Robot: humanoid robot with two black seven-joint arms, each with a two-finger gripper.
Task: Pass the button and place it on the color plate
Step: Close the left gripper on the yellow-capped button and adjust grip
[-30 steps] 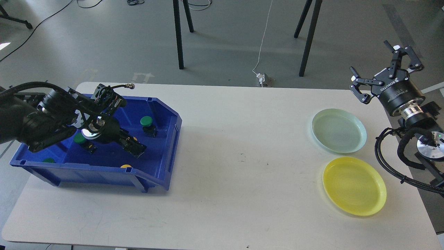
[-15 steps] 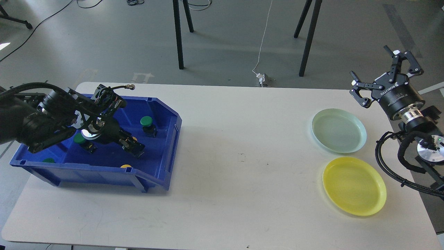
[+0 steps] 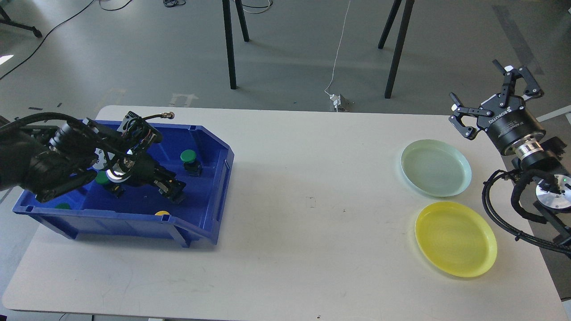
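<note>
A blue bin (image 3: 209,187) at the table's left holds several push buttons: a green one on a black base (image 3: 188,157), a green one (image 3: 101,178) partly behind my left arm, a green one (image 3: 62,206) and a yellow one (image 3: 162,213) by the front wall. My left gripper (image 3: 171,189) is low inside the bin, right of the middle. It is dark, so I cannot tell its fingers apart or see anything in them. My right gripper (image 3: 490,98) is open and empty, raised past the table's far right edge. A pale green plate (image 3: 436,167) and a yellow plate (image 3: 455,238) lie at the right.
The white table (image 3: 308,223) spans the view. Black cables (image 3: 504,214) hang beside my right arm, near the plates. Black stand legs (image 3: 229,44) and a white cord are on the floor behind the table.
My left gripper has drawn back a little to the left inside the bin. My right gripper has barely moved and stays open.
</note>
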